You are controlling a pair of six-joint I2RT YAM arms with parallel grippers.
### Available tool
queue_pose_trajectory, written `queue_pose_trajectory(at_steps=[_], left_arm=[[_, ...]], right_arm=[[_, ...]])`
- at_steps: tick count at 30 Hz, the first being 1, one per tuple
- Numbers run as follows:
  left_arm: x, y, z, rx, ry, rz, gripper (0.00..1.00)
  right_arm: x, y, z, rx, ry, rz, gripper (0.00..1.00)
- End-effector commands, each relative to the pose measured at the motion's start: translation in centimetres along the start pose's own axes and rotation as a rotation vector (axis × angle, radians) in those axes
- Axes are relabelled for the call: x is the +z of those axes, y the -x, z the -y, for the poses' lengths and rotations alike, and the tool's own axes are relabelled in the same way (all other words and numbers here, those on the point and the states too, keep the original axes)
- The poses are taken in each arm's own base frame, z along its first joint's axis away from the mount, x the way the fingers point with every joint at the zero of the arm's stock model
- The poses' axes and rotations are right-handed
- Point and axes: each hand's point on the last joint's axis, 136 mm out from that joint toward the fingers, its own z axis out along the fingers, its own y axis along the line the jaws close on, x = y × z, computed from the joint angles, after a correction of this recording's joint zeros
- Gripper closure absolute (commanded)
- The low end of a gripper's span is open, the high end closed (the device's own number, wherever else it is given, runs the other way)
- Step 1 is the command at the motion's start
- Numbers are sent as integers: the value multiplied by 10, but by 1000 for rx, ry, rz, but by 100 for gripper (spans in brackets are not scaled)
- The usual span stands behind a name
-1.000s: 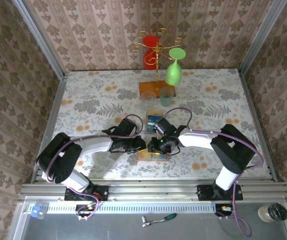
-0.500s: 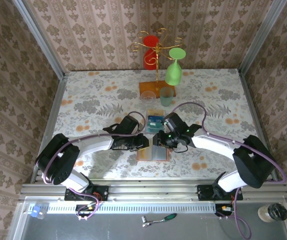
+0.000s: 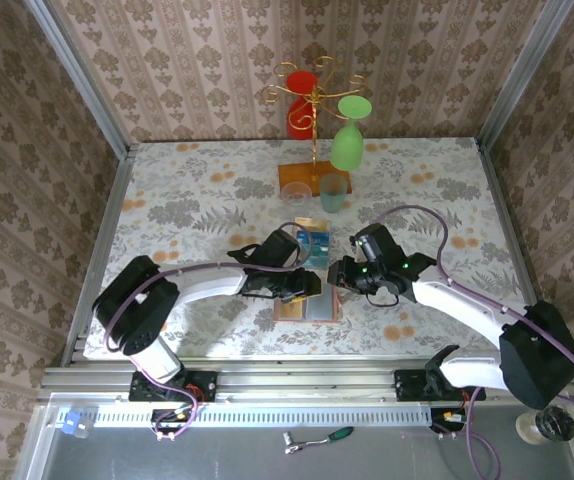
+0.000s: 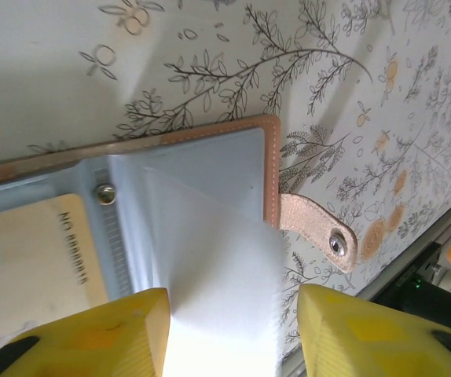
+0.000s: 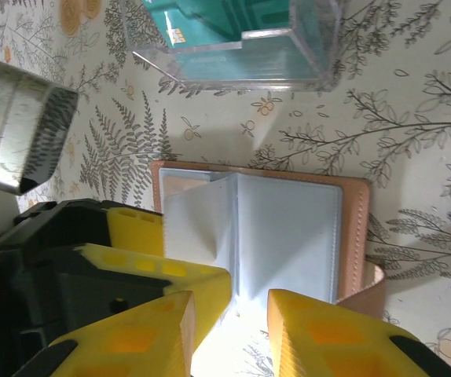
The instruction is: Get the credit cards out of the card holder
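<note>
The card holder (image 3: pixel 302 308) lies open near the table's front edge, brown leather with grey-blue lining (image 5: pixel 288 228). Its strap with the stud (image 4: pixel 320 232) sticks out sideways. A pale sleeve stands up from the card holder (image 4: pixel 202 181) between the open fingers of my left gripper (image 4: pixel 229 334), leaving a gap on one side. A tan card (image 4: pixel 29 251) sits in a pocket beside it. My right gripper (image 5: pixel 229 338) hovers over the holder's edge, jaws apart around glare. In the top view, left gripper (image 3: pixel 310 284) and right gripper (image 3: pixel 337 272) meet over the wallet. Teal and blue credit cards (image 5: pixel 210 16) lie in a clear tray (image 5: pixel 312 31).
The clear tray (image 3: pixel 300 232) sits just behind the card holder. Further back stand a teal tumbler (image 3: pixel 332 193) and a gold rack (image 3: pixel 315 110) on an orange-brown base (image 3: pixel 297 178), hung with a red glass (image 3: pixel 300 95) and a green one (image 3: pixel 348 140). A metal rail (image 3: pixel 307 375) runs along the front.
My left gripper's jaws have spread apart around the pale sleeve. My right gripper has drawn back to the right, off the middle of the card holder. Both arms shifted right.
</note>
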Motion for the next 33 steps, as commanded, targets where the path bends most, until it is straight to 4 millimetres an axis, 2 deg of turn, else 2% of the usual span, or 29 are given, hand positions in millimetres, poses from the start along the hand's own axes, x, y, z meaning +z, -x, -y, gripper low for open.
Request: queue_pose_trajectory(at_steps=[1, 11, 19, 25, 28, 33], left_arm=[[8, 2, 15, 15, -29, -10, 49], [28, -1, 13, 6, -23, -50, 44], [27, 0, 13, 3, -26, -48, 42], [8, 11, 20, 10, -48, 3, 42], [-5, 16, 14, 8, -33, 36, 44], [-22, 19, -11, -13, 15, 64, 48]], right_arm=[[-6, -4, 12, 9, -34, 6, 69], [-8, -6, 18, 17, -44, 2, 69], [-13, -5, 18, 16, -39, 18, 68], [-10, -6, 16, 23, -25, 8, 68], [-8, -6, 13, 24, -8, -2, 69], [3, -10, 7, 21, 3, -46, 69]])
